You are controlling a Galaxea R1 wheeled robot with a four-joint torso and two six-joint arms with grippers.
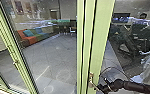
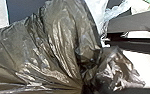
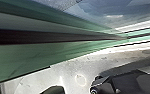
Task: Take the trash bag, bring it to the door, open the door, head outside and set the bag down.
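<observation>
On the robot's left side, in the left wrist view, the dark trash bag (image 2: 58, 42) shows large, its plastic creased and drawn together into a bunch; I cannot tell whether the left claw is wide or narrow on it. In the head view, a colourful sofa (image 1: 32, 37) lies along the left edge of the tiled floor (image 1: 56, 57), seen in the glass. Next comes the green door frame (image 1: 101, 37) with its handle (image 1: 91, 77). Just beside the handle is the right claw (image 1: 102, 87), its opening impossible to tell. Farther right, a person (image 1: 143, 18) shows small.
</observation>
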